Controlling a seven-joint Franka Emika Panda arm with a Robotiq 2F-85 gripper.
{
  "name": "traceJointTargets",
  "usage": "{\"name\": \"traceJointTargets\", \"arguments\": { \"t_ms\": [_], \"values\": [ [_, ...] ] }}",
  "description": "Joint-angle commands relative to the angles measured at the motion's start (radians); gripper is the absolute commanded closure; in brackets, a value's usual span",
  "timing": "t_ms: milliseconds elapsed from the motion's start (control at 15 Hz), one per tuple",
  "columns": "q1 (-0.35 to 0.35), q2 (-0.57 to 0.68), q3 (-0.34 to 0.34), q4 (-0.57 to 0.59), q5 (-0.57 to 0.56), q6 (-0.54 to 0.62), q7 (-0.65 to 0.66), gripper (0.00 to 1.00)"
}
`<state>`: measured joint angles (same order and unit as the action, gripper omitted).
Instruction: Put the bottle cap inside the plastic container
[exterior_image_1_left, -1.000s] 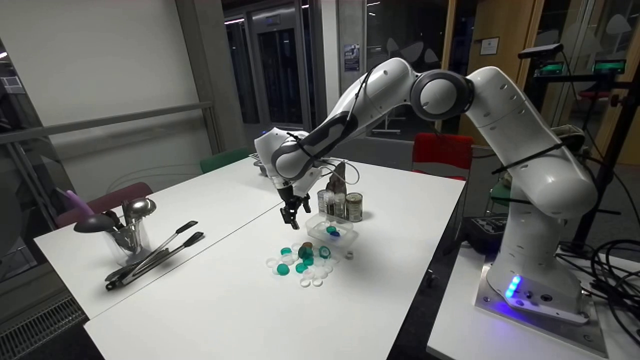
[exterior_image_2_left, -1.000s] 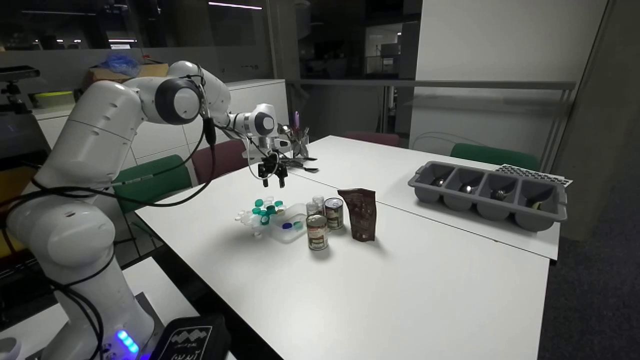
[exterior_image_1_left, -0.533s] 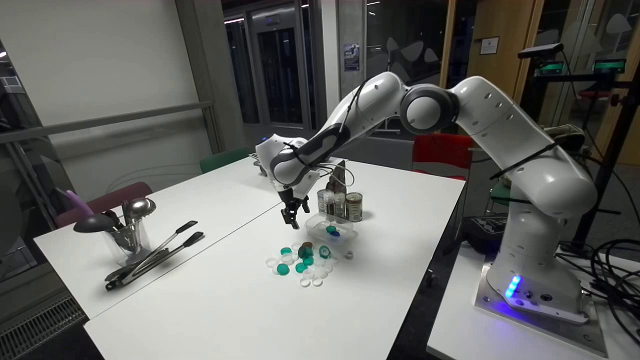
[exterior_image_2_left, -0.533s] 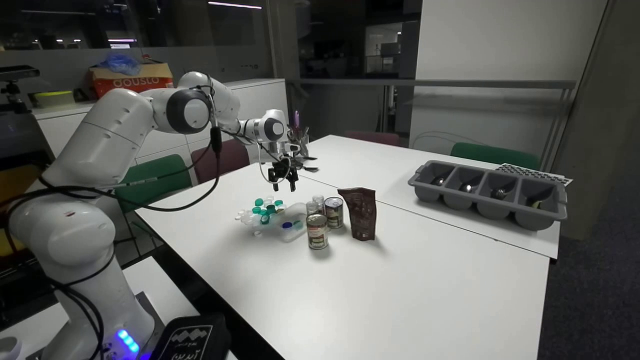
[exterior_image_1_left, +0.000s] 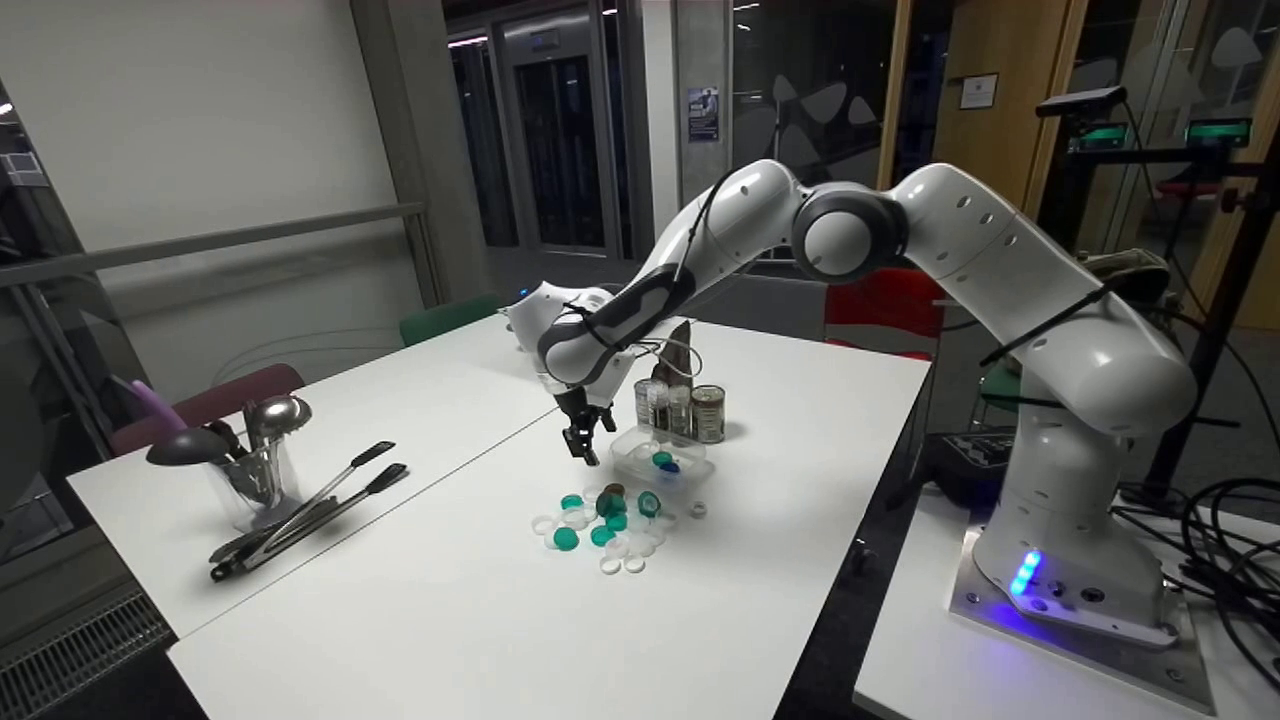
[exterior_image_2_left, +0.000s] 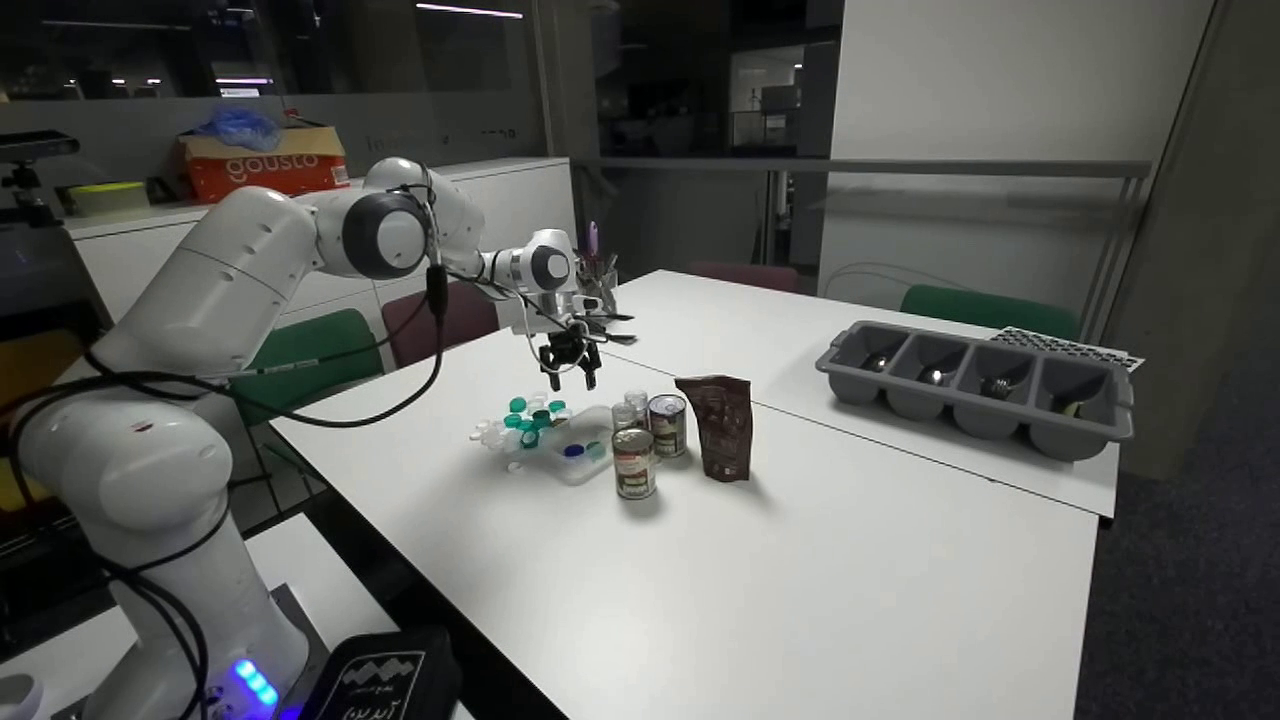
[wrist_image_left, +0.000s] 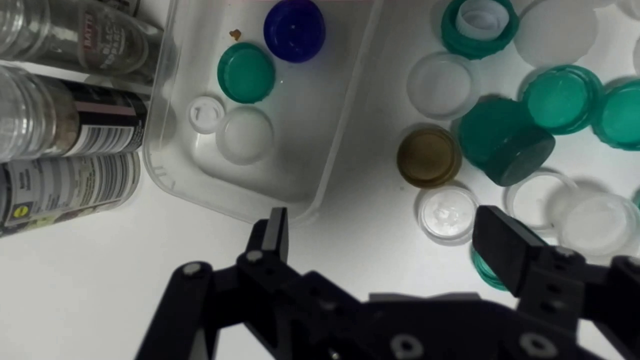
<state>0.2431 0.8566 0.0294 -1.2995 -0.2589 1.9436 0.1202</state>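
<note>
The plastic container (wrist_image_left: 310, 167) is a shallow clear tub, seen in both exterior views (exterior_image_1_left: 628, 458) (exterior_image_2_left: 588, 472). In it lie a blue cap (wrist_image_left: 294, 31), a green cap (wrist_image_left: 246, 73), a small white cap (wrist_image_left: 205, 114) and a clear cap (wrist_image_left: 245, 136). Beside it many loose caps lie on the table, among them a brown cap (wrist_image_left: 429, 156), a clear whitish cap (wrist_image_left: 447, 214) and a dark green cap (wrist_image_left: 502, 140). My gripper (wrist_image_left: 380, 215) is open and empty, above the table beside the container (exterior_image_1_left: 599, 442) (exterior_image_2_left: 573, 384). Its right finger partly hides a green cap (wrist_image_left: 487, 270).
Spice jars (wrist_image_left: 105, 117), tins (exterior_image_2_left: 635, 464) and a brown pouch (exterior_image_2_left: 722, 430) stand close to the container. A grey divided tray (exterior_image_2_left: 975, 352) is farther off. Tongs (exterior_image_1_left: 310, 515) and a utensil holder (exterior_image_1_left: 255, 485) are on the table in an exterior view.
The arm has come down, and my gripper has moved lower and towards the container side in an exterior view. The caps and container have not visibly moved.
</note>
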Motion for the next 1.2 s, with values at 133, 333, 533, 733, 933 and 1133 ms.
{"name": "traceJointTargets", "arguments": {
  "t_ms": [133,333,533,733,933,1133],
  "values": [
    [0.036,0.016,-0.006,0.050,-0.038,-0.026,-0.049,0.00],
    [0.016,0.045,0.009,0.087,-0.017,-0.029,-0.117,0.00],
    [0.008,0.089,0.008,0.138,-0.017,-0.047,-0.176,0.00],
    [0.012,0.132,0.005,0.193,-0.025,-0.067,-0.227,0.00],
    [0.014,0.164,0.007,0.239,-0.023,-0.075,-0.265,0.00],
    [0.016,0.184,0.007,0.268,-0.022,-0.071,-0.291,0.00]
  ]
}}
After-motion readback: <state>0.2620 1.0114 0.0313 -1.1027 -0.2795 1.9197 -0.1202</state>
